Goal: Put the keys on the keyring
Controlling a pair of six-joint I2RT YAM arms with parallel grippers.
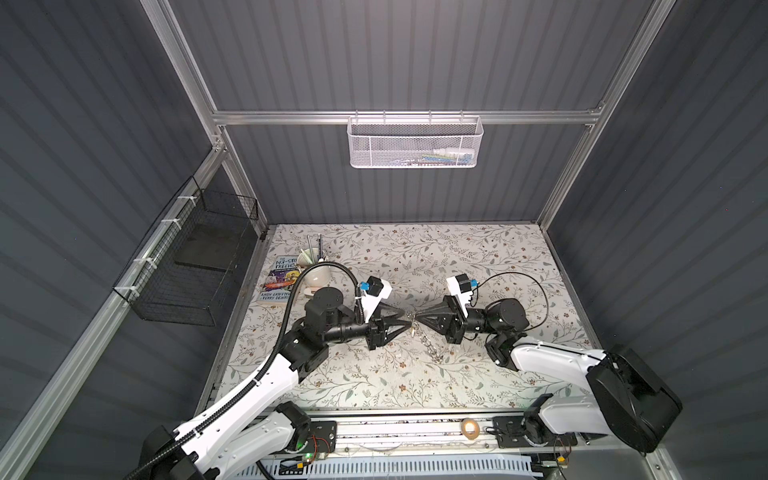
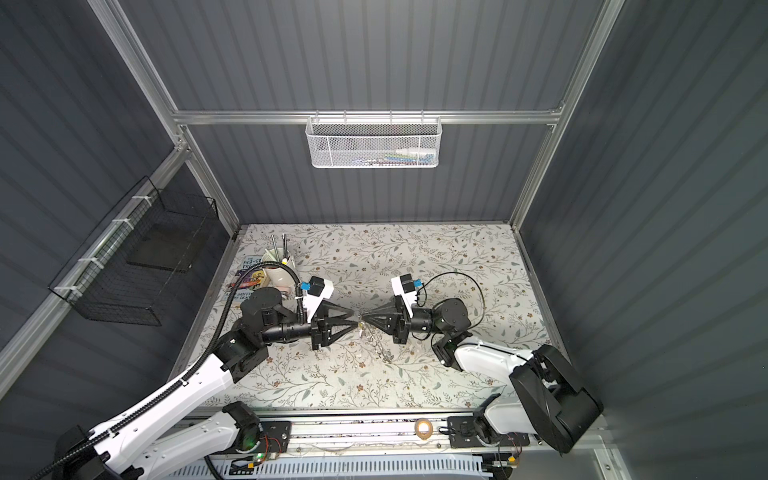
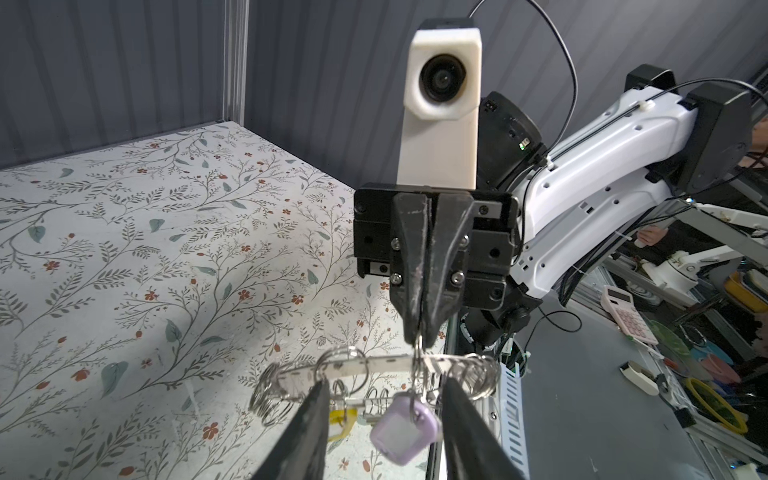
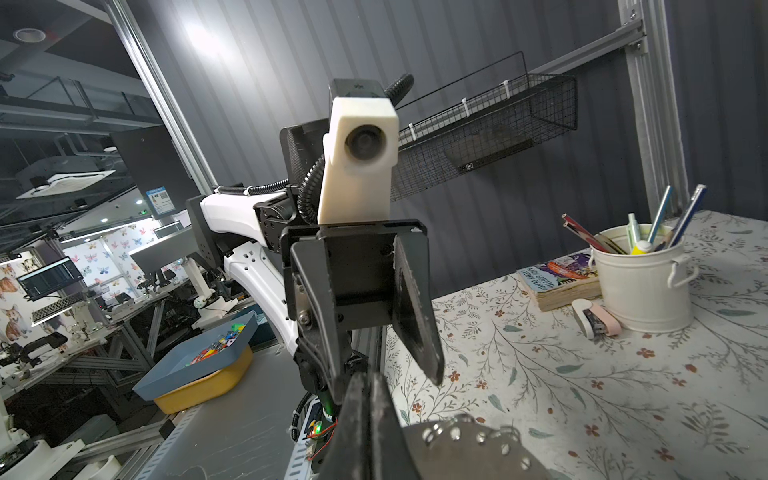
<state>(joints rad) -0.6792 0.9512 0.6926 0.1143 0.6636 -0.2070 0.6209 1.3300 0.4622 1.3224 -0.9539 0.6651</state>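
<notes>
The keyring (image 3: 374,365), a flat grey metal ring with wire loops round its rim, hangs edge-on above the flowered table; in both top views it dangles at mid-table (image 1: 432,345) (image 2: 380,347). My right gripper (image 3: 419,338) is shut on a wire loop at its upper rim, and its shut fingers (image 4: 365,415) touch the grey ring (image 4: 469,453). The keys hang below the ring, one by a lilac tag (image 3: 405,428), one by a yellow tag (image 3: 343,419). My left gripper (image 3: 386,419) faces the right one, open, its fingers either side of the lilac tag and apart from it (image 4: 386,386).
A white bucket of pens (image 4: 642,282), a book (image 4: 557,280) and a small pink-and-white stapler (image 4: 596,318) stand at the table's far left. A tan tape roll (image 1: 469,427) lies on the front rail. A black wire basket (image 1: 187,266) hangs on the left wall.
</notes>
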